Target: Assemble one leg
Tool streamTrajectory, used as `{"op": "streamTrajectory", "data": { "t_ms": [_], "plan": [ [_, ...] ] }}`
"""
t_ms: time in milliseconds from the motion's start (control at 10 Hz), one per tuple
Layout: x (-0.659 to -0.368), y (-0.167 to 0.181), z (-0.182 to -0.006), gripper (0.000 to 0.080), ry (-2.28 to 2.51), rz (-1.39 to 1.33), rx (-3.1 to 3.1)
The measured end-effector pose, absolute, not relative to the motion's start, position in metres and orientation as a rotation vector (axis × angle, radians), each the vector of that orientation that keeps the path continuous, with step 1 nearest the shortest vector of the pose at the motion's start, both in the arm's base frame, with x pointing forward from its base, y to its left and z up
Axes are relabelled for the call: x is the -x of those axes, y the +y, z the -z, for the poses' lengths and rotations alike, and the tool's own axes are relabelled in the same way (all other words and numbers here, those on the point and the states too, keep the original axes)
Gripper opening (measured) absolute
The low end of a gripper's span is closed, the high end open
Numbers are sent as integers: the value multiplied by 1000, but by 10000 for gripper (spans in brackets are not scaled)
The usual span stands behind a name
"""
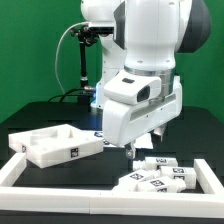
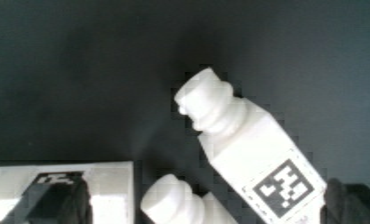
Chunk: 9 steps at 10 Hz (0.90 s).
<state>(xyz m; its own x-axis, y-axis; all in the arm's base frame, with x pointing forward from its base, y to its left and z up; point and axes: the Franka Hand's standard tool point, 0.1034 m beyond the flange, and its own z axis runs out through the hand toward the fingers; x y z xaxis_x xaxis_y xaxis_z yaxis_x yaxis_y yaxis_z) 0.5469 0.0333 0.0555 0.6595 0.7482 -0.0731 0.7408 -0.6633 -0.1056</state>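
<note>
Several white legs (image 1: pixel 160 180) with marker tags lie in a loose pile at the exterior view's lower right. My gripper (image 1: pixel 147 150) hangs just above the pile's far edge. In the wrist view a white leg (image 2: pixel 249 140) with a black-and-white tag lies on the dark table and runs down between my fingers. The rounded end of a second leg (image 2: pixel 173 195) sits beside it. My gripper (image 2: pixel 203 216) is open, with the dark fingers (image 2: pixel 49 200) spread wide at the frame's edge. Whether a finger touches a leg is hidden.
A large white square part (image 1: pixel 55 145) with raised walls lies at the exterior view's left. A white rail (image 1: pixel 20 172) borders the table's front and right sides. The arm's white body (image 1: pixel 140 100) fills the middle. A green backdrop stands behind.
</note>
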Motion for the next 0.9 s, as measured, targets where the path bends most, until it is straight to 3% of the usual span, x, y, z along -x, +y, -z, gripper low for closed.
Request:
{"op": "streamTrajectory", "data": {
  "t_ms": [600, 800, 900],
  "plan": [
    [-524, 43, -15, 649, -1280, -93, 2803],
    [-522, 44, -10, 649, -1276, -99, 2802],
    [-522, 43, -10, 529, -1276, -99, 2802]
  ]
}}
